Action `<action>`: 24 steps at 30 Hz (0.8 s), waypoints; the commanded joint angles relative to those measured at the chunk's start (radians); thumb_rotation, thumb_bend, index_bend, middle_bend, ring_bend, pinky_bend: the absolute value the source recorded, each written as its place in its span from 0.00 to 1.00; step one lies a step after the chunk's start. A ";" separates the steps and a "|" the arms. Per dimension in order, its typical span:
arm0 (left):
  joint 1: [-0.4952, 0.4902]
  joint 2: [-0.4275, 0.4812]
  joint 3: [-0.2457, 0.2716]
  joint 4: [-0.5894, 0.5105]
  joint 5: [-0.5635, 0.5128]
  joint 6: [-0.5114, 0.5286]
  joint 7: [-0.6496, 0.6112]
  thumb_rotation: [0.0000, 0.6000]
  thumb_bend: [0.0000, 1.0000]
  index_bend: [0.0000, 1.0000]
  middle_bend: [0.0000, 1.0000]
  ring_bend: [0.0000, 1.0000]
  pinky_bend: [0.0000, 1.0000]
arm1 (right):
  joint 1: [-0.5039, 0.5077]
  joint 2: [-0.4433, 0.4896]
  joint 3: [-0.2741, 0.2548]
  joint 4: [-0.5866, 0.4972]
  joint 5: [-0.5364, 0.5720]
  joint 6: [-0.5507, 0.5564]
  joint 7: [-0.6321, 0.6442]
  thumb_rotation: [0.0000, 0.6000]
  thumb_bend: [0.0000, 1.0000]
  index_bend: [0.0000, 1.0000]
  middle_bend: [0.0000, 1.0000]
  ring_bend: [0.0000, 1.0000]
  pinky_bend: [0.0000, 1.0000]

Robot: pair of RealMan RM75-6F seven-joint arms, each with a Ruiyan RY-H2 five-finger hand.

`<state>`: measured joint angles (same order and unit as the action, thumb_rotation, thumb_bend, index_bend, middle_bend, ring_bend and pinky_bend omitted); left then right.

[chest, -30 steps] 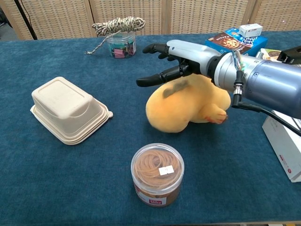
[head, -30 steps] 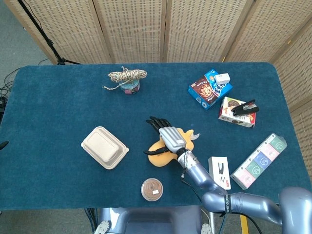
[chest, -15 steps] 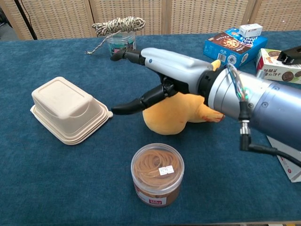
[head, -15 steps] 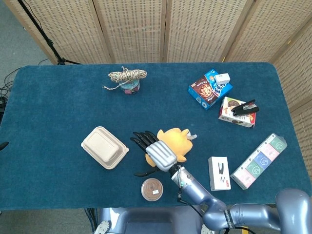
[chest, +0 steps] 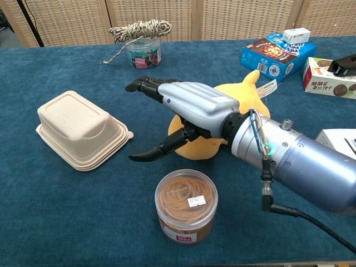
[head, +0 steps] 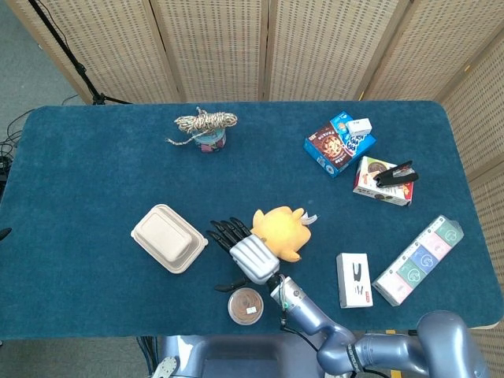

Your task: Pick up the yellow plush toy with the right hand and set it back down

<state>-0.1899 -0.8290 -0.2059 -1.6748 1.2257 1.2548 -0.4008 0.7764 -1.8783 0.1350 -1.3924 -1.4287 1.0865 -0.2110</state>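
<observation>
The yellow plush toy [head: 280,231] [chest: 247,94] lies on the blue table near its middle, a white tag at its right side. My right hand [head: 246,253] [chest: 186,108] hovers just left of and in front of the toy, fingers spread and thumb apart, holding nothing. In the chest view the hand and forearm cover much of the toy's front. Only a fingertip of the left hand appears, at the head view's left edge.
A beige clamshell box [head: 168,238] [chest: 79,129] sits left of the hand. A jar of rubber bands [head: 246,305] [chest: 186,206] stands just in front of it. A rope-topped tub [head: 208,132] is at the back; snack boxes [head: 339,143], a stapler box [head: 355,278] and a tea box [head: 418,259] lie right.
My right hand has let go of the toy and pulled back toward the table's front left. The toy now lies free, shifted slightly right.
</observation>
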 commanded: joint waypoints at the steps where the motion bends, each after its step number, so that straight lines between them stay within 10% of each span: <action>1: -0.001 0.000 0.000 -0.001 0.000 -0.003 0.001 1.00 0.00 0.00 0.00 0.00 0.00 | 0.009 -0.028 0.007 0.030 -0.016 0.003 0.008 0.44 0.00 0.00 0.00 0.00 0.00; 24: 0.001 0.001 -0.003 0.004 -0.014 -0.009 -0.003 1.00 0.00 0.00 0.00 0.00 0.00 | 0.025 -0.052 0.101 0.093 0.153 -0.157 0.097 0.45 0.00 0.00 0.00 0.00 0.00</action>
<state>-0.1891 -0.8275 -0.2087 -1.6713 1.2118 1.2460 -0.4039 0.8019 -1.9452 0.2183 -1.2899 -1.2937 0.9527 -0.1408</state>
